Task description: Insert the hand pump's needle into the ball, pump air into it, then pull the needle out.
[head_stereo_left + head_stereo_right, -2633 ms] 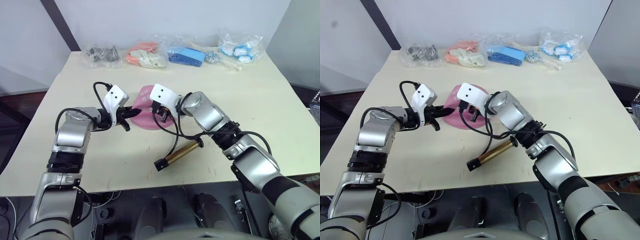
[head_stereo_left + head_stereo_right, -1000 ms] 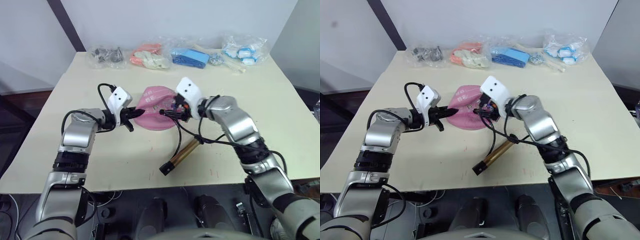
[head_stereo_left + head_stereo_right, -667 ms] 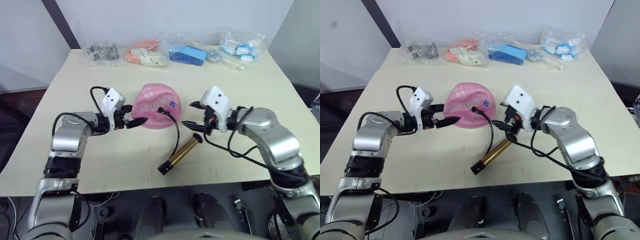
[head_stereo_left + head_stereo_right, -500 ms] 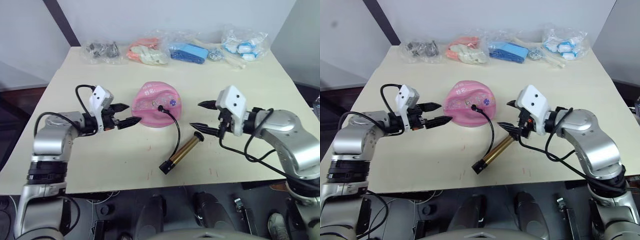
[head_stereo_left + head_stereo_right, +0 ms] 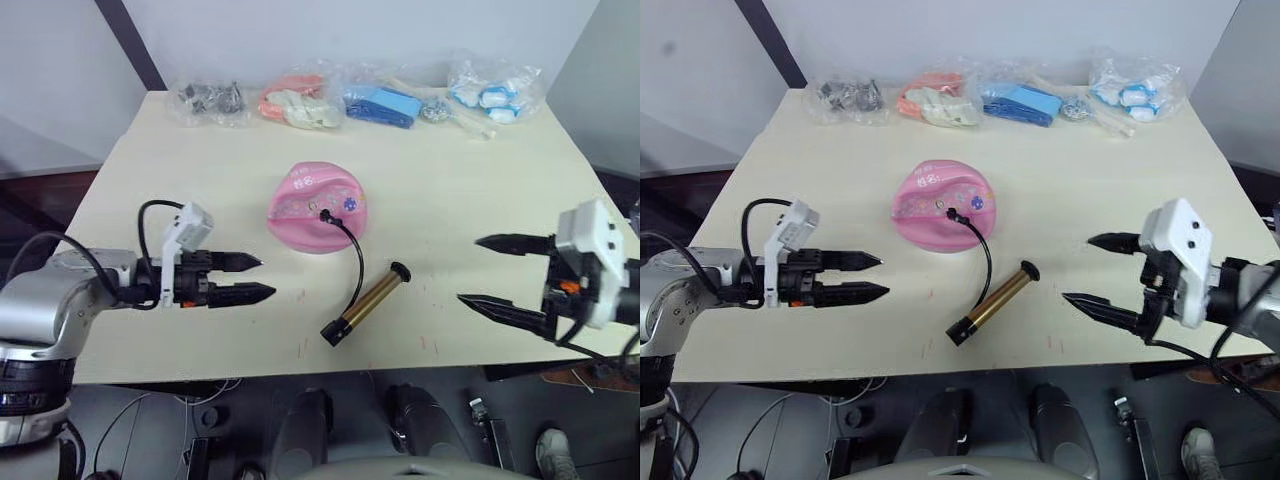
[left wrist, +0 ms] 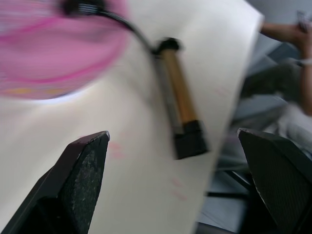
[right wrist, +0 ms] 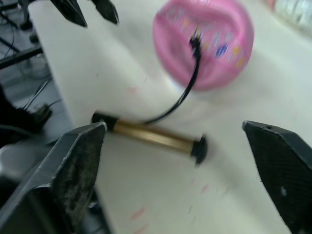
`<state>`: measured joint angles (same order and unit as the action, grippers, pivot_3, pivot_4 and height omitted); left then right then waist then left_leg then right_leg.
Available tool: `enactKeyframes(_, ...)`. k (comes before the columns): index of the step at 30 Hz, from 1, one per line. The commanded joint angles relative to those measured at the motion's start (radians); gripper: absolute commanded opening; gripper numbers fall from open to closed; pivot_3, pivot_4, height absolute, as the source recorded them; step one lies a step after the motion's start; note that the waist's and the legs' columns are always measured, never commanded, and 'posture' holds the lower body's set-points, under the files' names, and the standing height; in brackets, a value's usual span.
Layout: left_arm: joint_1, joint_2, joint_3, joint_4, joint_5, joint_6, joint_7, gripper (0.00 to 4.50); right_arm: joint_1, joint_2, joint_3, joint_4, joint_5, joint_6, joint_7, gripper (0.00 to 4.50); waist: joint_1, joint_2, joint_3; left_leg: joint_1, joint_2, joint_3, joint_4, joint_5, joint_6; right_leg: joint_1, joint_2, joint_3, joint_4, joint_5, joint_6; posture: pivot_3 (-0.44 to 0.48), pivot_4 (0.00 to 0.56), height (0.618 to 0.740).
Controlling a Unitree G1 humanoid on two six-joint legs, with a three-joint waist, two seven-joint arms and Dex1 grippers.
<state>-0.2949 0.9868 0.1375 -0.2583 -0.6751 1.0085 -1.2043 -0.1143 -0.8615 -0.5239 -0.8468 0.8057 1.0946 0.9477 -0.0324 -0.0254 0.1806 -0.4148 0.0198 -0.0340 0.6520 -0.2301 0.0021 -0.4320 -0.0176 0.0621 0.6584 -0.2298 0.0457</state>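
My left fingers (image 5: 250, 278) and right fingers (image 5: 492, 273) are wide apart, holding nothing, both away from the ball (image 5: 315, 208).

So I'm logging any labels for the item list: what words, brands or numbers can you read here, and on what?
Nothing can be read for certain.
Pink ball: small white marks near its top that may be text, too small to read, plus small colourful pictures.
Hand pump: no lettering visible on the gold tube.
Plastic bags along the far edge of the table: no legible labels.
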Motion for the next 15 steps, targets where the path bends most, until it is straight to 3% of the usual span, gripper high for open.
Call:
enactKeyframes(1,-0.047,-0.028,-0.098,-0.103,0.003,0.036,0.071,4.50,0.039,-0.042,-0.083,-0.037,0.052,-0.001,-0.019,4.47,0.000,0.000,0.000,0.000,-0.001,0.000,0.000,0.000,0.000,0.000,0.000,0.000,0.000,0.000,0.000,0.000,0.150,0.740)
enactKeyframes(6,-0.188,-0.116,-0.251,-0.175,-0.011,0.228,0.214,4.50,0.118,-0.093,-0.163,-0.050,0.101,-0.010,-0.033,4.47,0.000,-0.003,0.002,0.000,-0.001,0.001,0.001,0.000,0.000,0.001,0.001,0.002,0.000,0.002,0.004,0.000,0.150,0.740)
enactKeyframes(10,-0.391,-0.273,-0.384,-0.080,0.001,0.401,0.315,4.50,0.185,-0.119,-0.254,-0.078,0.162,-0.010,-0.035,4.47,0.015,-0.003,0.002,-0.001,-0.002,-0.001,0.001,0.000,0.000,0.001,0.002,0.001,0.000,0.003,0.005,0.000,0.150,0.740)
enactKeyframes(15,-0.494,-0.379,-0.471,0.000,0.029,0.457,0.386,4.50,0.233,-0.126,-0.277,-0.098,0.207,-0.028,-0.086,4.47,0.006,-0.004,0.002,0.000,-0.002,0.001,0.002,0.000,0.000,0.002,0.002,0.003,0.000,0.003,0.006,0.000,0.150,0.740)
